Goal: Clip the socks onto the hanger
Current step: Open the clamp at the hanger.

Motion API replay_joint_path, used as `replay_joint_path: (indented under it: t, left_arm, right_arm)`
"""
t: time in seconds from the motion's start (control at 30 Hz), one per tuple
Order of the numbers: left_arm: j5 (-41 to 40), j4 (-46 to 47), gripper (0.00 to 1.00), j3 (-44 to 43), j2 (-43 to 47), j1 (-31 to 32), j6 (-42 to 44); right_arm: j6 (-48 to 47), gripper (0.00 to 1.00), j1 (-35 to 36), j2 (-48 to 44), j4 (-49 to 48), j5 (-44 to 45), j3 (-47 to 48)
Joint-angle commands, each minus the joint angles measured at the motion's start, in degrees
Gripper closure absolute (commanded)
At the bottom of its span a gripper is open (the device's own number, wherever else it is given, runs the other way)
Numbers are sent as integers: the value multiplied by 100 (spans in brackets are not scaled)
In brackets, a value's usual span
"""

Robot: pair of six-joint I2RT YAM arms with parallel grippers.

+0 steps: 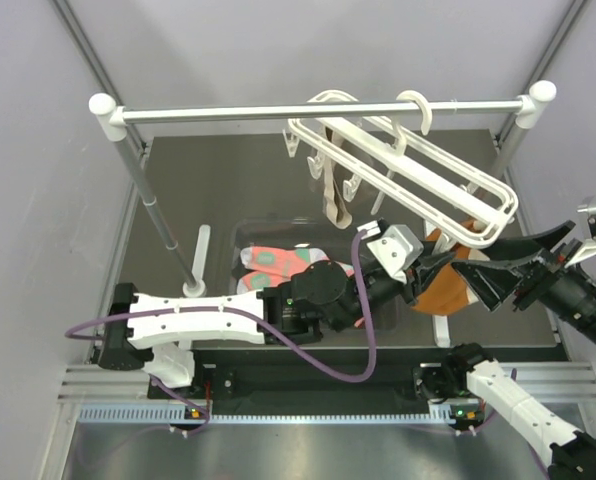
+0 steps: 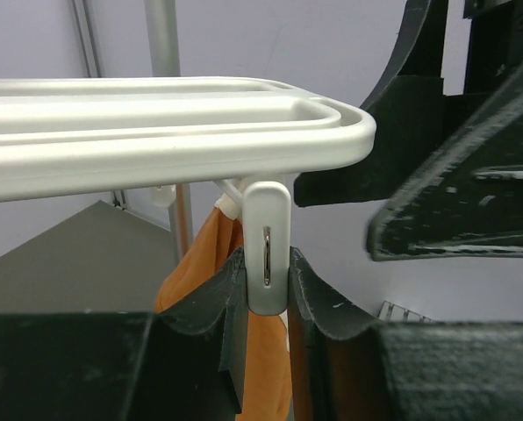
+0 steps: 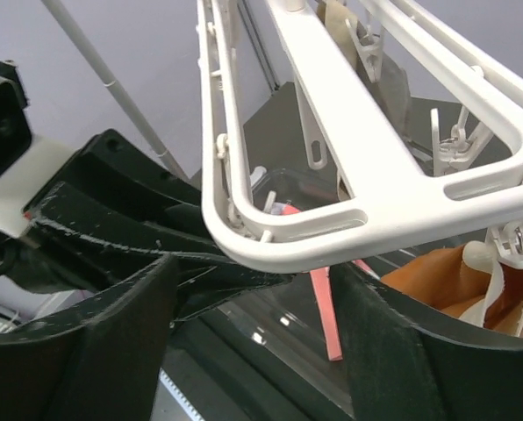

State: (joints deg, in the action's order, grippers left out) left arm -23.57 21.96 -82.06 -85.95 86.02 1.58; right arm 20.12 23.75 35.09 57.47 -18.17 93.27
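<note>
The white hanger [image 1: 408,170] hangs by its hook from the metal rail. The salmon-pink socks [image 1: 278,260] with mint toes lie in a clear bin below it. My left gripper [image 1: 440,262] is shut on a white clip [image 2: 267,254] at the hanger's [image 2: 156,132] near end. A rust-orange cloth [image 2: 200,263] hangs at another clip behind that one. My right gripper [image 1: 490,255] is open and empty, its fingers [image 3: 95,351] on either side of and just below the hanger's rounded end [image 3: 332,219]. In the right wrist view the gripper's midpoint [image 3: 260,267] is just under the frame.
The metal rail [image 1: 278,112] with white ball ends spans the back on two posts. A beige-grey cloth [image 1: 333,200] hangs from a far clip. The clear bin [image 1: 240,232] sits mid-table. The orange cloth [image 1: 443,292] hangs between the two grippers, which are close together.
</note>
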Motion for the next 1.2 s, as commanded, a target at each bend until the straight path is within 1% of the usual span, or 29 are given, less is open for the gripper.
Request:
replay_joint_path:
  t: [0.0, 0.3, 0.53, 0.7, 0.87, 0.97, 1.03, 1.1, 1.17]
  left_arm:
    - [-384, 2, 100, -293, -88, 169, 219]
    - [-710, 11, 100, -521, -361, 337, 307]
    - [-921, 2, 100, -557, -413, 372, 334]
    - [-1035, -77, 100, -706, -519, 381, 343]
    - [-1088, -95, 100, -785, -598, 398, 351]
    - [-1123, -104, 100, -803, -642, 398, 351]
    - [-1132, -104, 100, -811, -668, 407, 360]
    - [-1149, -104, 100, -829, -677, 424, 378]
    - [-1158, -112, 100, -838, -695, 425, 386]
  right_arm:
    - [62, 35, -63, 86, -456, 279, -134]
    - [379, 47, -63, -152, -1098, 350, -608]
    - [677, 47, -72, -336, -1511, 271, -872]
    - [818, 41, -55, -415, -1879, 156, -1197]
    - [1011, 41, -63, -442, -2091, 121, -1390]
    - [1047, 44, -63, -529, -2249, 130, -1505]
    - [1056, 49, -63, -565, -2275, 174, -1531]
    - [1082, 58, -63, -582, -2293, 200, -1575]
    - [1082, 63, -55, -565, -2276, 209, -1575]
